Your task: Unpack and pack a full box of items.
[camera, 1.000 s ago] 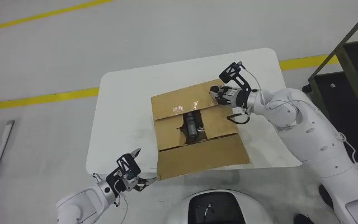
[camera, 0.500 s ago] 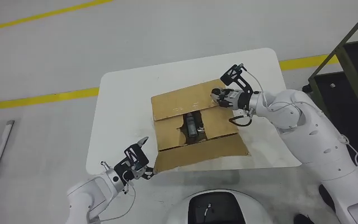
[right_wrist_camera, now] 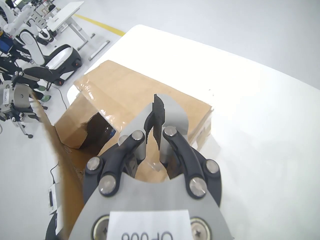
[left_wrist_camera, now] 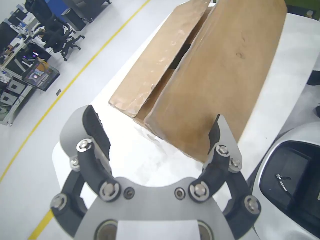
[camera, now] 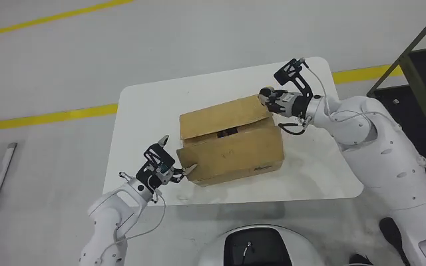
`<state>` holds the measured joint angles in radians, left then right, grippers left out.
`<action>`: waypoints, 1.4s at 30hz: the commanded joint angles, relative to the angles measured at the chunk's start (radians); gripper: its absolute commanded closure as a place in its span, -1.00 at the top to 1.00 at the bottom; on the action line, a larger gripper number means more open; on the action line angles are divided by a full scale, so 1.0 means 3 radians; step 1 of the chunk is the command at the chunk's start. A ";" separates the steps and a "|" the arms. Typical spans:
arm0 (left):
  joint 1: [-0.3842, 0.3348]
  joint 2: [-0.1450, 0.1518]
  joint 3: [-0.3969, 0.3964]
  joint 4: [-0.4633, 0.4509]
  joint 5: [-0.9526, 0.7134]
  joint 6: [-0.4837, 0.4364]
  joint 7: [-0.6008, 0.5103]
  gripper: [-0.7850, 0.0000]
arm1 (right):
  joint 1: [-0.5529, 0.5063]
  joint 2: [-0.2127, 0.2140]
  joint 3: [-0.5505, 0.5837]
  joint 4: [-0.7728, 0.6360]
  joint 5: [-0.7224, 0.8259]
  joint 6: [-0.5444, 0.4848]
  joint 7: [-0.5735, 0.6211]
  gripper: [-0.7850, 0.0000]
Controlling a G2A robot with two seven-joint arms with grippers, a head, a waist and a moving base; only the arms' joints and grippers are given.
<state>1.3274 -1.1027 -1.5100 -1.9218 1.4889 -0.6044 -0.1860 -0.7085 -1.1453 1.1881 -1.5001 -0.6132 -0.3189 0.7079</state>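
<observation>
While beside box [left_wrist_camera: 215,76], left hand [left_wrist_camera: 153,116] agape

Table [camera: 143,113]: bears the box near its middle.
Box [camera: 226,149]: near flap [left_wrist_camera: 220,63] stands up on the robot's side; far flap [camera: 219,118] lies over the top, with a gap between them.
Left gripper [camera: 174,171]: at the box's near left corner, beside the raised near flap.
Right gripper [camera: 267,97]: at the box's far right corner, over the far flap's end.
</observation>
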 commanded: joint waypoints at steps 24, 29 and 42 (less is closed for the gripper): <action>-0.0194 -0.0023 0.0190 0.0162 0.0055 0.0452 -0.0365 1.00 | -0.0305 -0.0106 -0.0677 -0.0218 -0.1286 0.0394 -0.0573 -1.00; -0.0163 -0.0015 0.0085 0.0084 0.0109 0.0594 -0.0453 1.00 | -0.0292 -0.0137 -0.0727 -0.0171 -0.1349 0.0498 -0.0591 -1.00; 0.0139 -0.0028 0.0000 0.0225 0.0251 0.1110 -0.0732 1.00 | -0.0296 -0.0184 -0.0719 -0.0115 -0.1368 0.0544 -0.0587 -1.00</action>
<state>1.3692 -1.1108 -1.5163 -1.8610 1.5548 -0.2752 -0.4127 -0.7967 -1.2001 0.9719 -1.5346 -1.0234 -0.1555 0.5307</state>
